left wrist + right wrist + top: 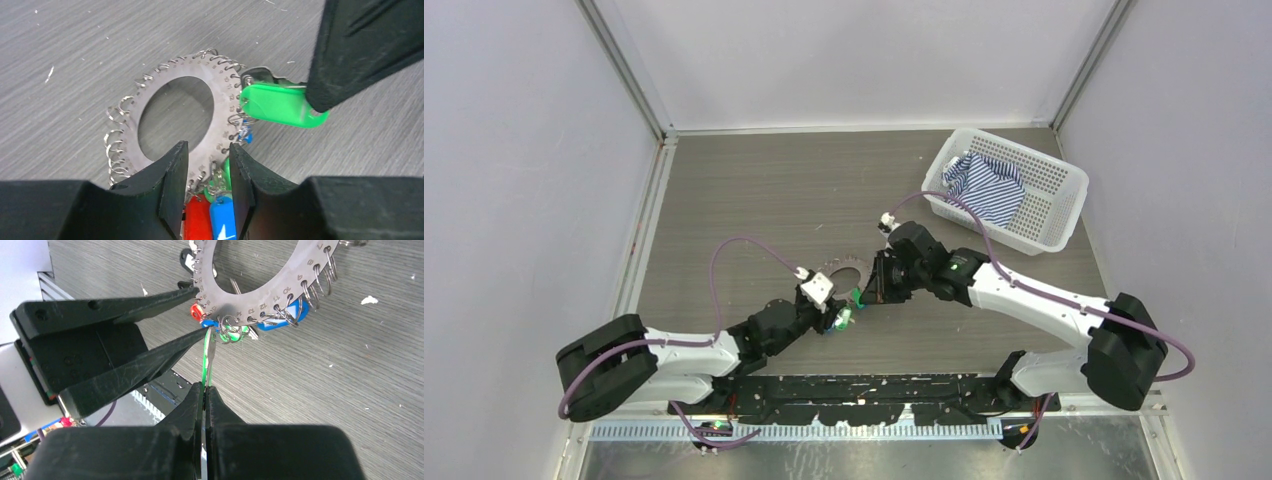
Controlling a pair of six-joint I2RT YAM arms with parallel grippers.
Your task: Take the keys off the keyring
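The keyring (844, 272) is a flat grey metal disc with wire loops round its rim, near the table's middle. My left gripper (207, 150) is part open with both fingertips at the ring's outer rim. A red key (197, 220) and a blue key (222, 222) hang between its fingers. My right gripper (205, 387) is shut on the green key (208, 360), which is still hooked to the ring (260, 305). In the left wrist view, its finger (360, 45) covers the end of the green key (275, 105).
A white perforated basket (1064, 185) holding a striped cloth (984, 185) stands at the back right. Both arms meet in front of the table's centre. The black base rail (874, 395) runs along the near edge.
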